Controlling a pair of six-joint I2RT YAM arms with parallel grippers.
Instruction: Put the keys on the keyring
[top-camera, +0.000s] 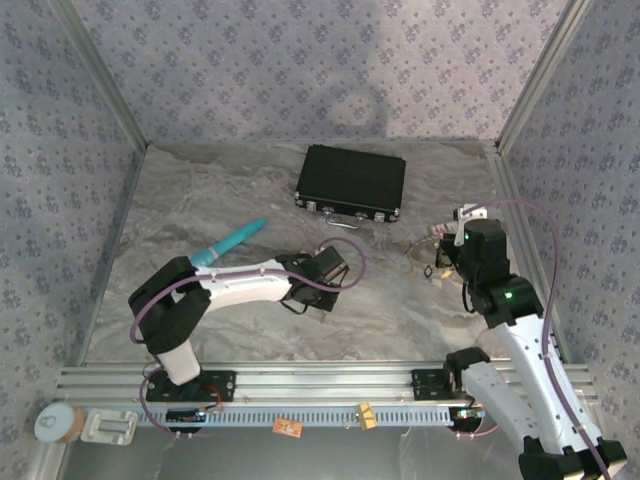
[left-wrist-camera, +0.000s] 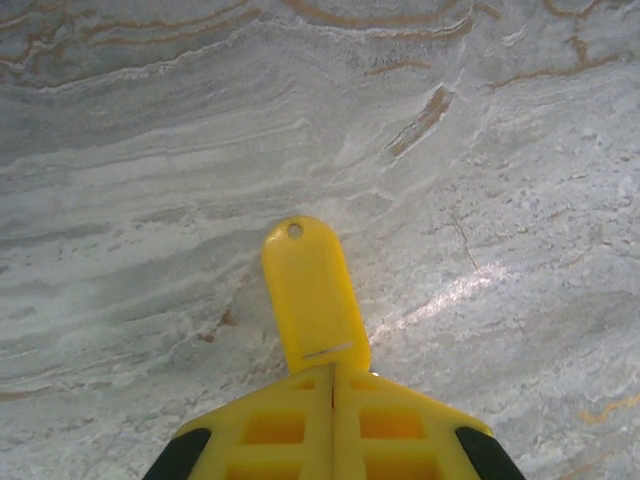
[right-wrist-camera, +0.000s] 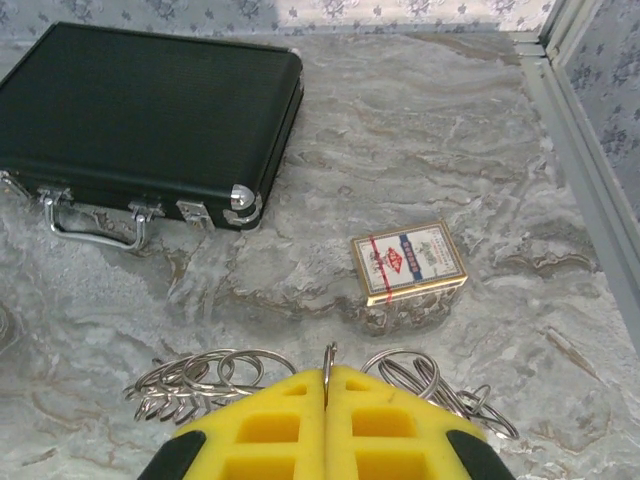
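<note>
My left gripper (left-wrist-camera: 333, 375) is shut on a flat yellow key tag (left-wrist-camera: 310, 295) with a small hole at its far end, held just above the marble table. In the top view this gripper (top-camera: 325, 272) sits at mid-table. My right gripper (right-wrist-camera: 328, 378) is shut on a thin silver keyring (right-wrist-camera: 328, 353), seen edge-on and sticking up between the yellow pads. Loose wire rings lie in heaps to the left (right-wrist-camera: 200, 380) and right (right-wrist-camera: 430, 378) of the pads. In the top view the right gripper (top-camera: 447, 250) hovers over that small metal clutter (top-camera: 428, 256).
A black case (right-wrist-camera: 140, 120) with a metal handle lies at the back, also visible from above (top-camera: 351, 183). A card box (right-wrist-camera: 408, 261) rests ahead of the right gripper. The teal stick (top-camera: 228, 243) lies behind the left arm. Cage walls (top-camera: 520, 90) enclose the table.
</note>
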